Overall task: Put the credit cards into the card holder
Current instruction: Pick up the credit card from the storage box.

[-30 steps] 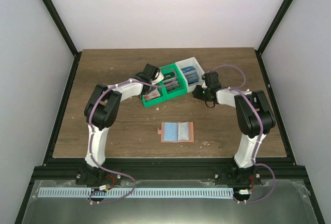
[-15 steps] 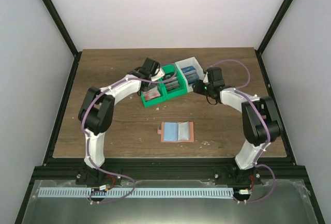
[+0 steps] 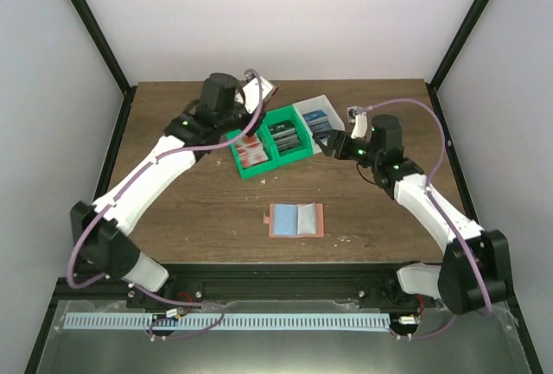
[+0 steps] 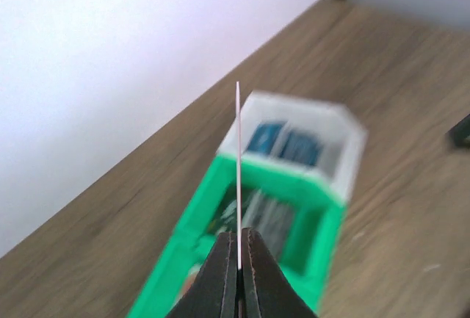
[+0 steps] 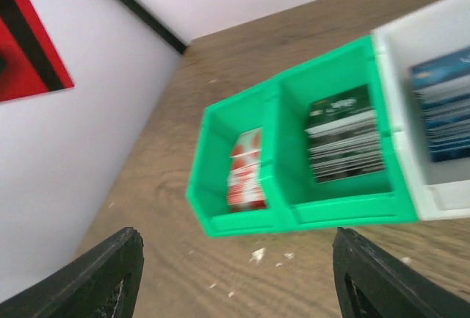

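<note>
The left gripper (image 4: 239,239) has its black fingers pinched shut on the lower end of a thin plastic card (image 4: 238,156). The card stands upright and edge-on, a pale line in the middle of the left wrist view. Behind it, blurred, lies a green plastic bin (image 4: 220,186) with two compartments. A white plastic bin (image 4: 352,138) touches the green bin's far end. In the top view this gripper sits at the upper left of the bins, in the upper middle of the frame.

The right gripper (image 5: 235,241) has its jaws spread wide with nothing between them, and its dark fingers (image 5: 103,274) fill the bottom corners of the right wrist view. Beyond them, the green bin's left compartment holds red-and-white cards (image 5: 242,167) and its right compartment holds dark cards (image 5: 345,138). The white bin holds blue cards (image 5: 444,105).

The flat salmon-orange card holder (image 3: 295,219) lies open on the brown wooden table (image 3: 173,210). It is at the lower centre of the top view, well apart from both grippers and the bins.
</note>
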`<control>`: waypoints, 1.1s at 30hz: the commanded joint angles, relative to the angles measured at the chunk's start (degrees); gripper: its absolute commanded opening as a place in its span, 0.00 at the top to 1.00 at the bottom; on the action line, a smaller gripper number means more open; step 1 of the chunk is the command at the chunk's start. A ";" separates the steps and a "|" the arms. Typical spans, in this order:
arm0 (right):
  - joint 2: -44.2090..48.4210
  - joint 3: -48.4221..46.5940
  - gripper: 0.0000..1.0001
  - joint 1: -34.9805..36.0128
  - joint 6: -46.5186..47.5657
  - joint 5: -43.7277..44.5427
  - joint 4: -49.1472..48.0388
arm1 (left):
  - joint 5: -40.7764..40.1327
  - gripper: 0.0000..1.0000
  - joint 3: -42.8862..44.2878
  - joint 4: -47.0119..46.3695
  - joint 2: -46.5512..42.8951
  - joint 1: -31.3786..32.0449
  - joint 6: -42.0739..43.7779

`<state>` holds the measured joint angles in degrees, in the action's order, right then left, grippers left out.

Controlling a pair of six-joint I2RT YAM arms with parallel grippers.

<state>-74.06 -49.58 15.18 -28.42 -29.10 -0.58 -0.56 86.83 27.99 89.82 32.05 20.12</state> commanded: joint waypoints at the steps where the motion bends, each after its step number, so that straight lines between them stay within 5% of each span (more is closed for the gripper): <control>1: 9.48 3.70 0.26 -0.15 -3.11 -13.29 -7.34 | 17.58 1.00 -4.11 -9.49 -6.66 0.94 -16.56; 8: 18.65 6.73 0.19 0.01 -10.96 -27.35 -18.47 | 41.07 1.00 -20.27 -37.14 -15.13 2.09 -48.24; 16: 20.13 8.79 0.21 1.32 -19.42 -31.18 -22.24 | 46.65 1.00 -31.98 -62.26 -14.41 6.64 -76.54; 23: 16.74 8.99 0.42 3.23 -21.68 -31.49 -21.04 | 47.90 1.00 -37.20 -76.58 -11.05 9.02 -89.10; 33: 17.50 13.15 0.92 3.53 -29.60 -32.10 -29.50 | 46.42 1.00 -37.55 -69.31 -12.37 8.99 -85.63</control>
<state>-57.01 -38.41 18.15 -54.06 -60.29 -26.63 45.71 49.36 -40.25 78.94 40.86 -66.00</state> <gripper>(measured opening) 0.168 0.024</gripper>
